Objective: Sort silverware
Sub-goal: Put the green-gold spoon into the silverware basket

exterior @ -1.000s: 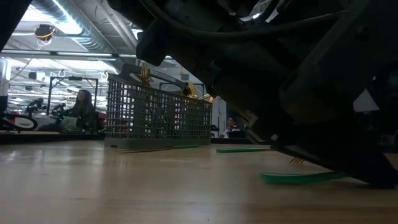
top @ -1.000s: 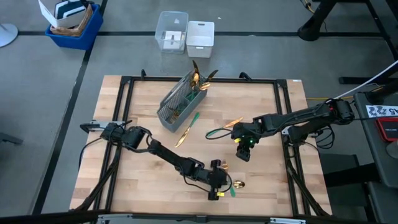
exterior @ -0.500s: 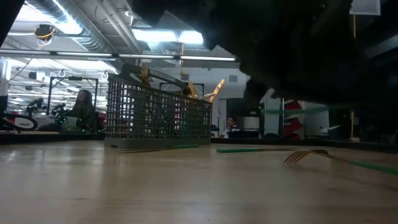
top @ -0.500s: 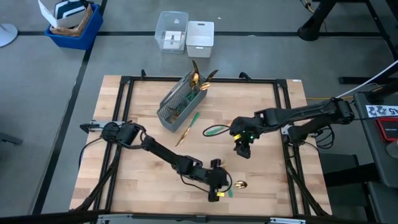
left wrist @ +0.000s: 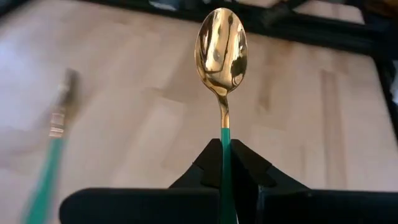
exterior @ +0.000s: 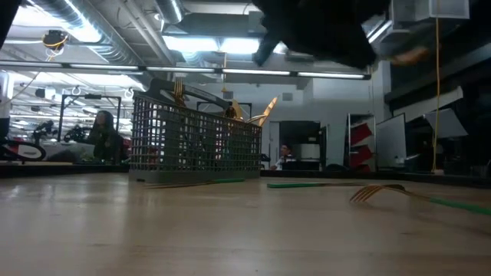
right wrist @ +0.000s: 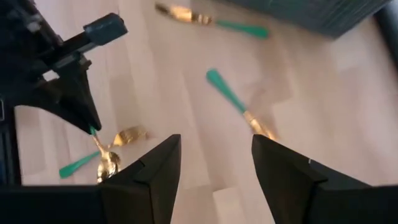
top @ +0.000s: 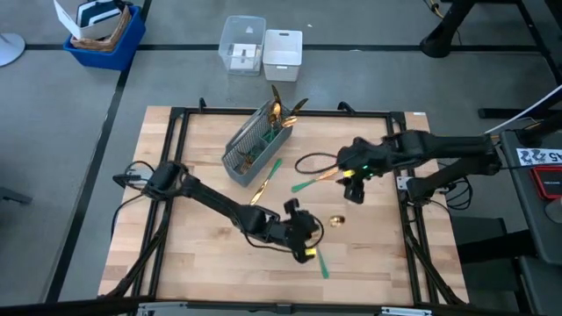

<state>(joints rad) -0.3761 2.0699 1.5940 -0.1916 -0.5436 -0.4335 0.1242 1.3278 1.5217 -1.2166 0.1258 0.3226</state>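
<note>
The left end effector (top: 303,230) is hovering over the front middle of the wooden counter (top: 193,254), its fingers clamped on the teal handle of a gold-headed spoon (left wrist: 222,56), which is sticking straight out beyond the fingertips. The right end effector (right wrist: 214,177) is hanging above the right half of the counter with its fingers spread apart and nothing between them. Below it a knife (right wrist: 236,106) is lying flat on the wood, and a fork (top: 321,261) is lying near the left end effector. The grey mesh caddy (top: 253,140) is standing toward the back, with several gold heads poking out of its far end, and one more piece of silverware (top: 266,180) is lying just beside it.
</note>
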